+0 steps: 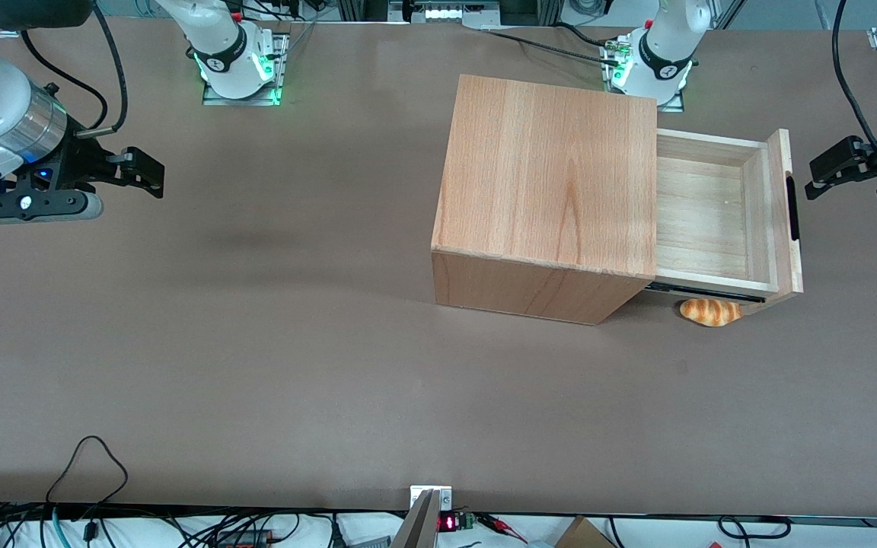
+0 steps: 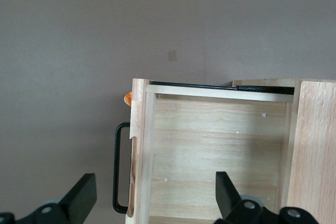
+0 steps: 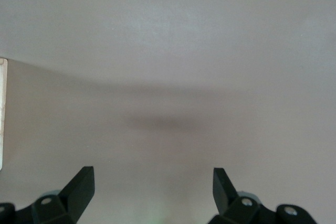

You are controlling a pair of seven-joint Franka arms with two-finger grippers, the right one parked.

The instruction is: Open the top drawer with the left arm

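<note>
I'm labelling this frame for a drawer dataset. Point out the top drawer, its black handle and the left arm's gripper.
top drawer (image 1: 701,217): front view, on its pale inside floor.
black handle (image 1: 792,207): front view, on the bar's middle.
gripper (image 1: 815,179): front view, midway between its open fingers, just clear of the handle.

Top drawer (image 1: 712,221) pulled out, pale inside, left arm's gripper (image 1: 827,173) near handle, jaws apart
</note>
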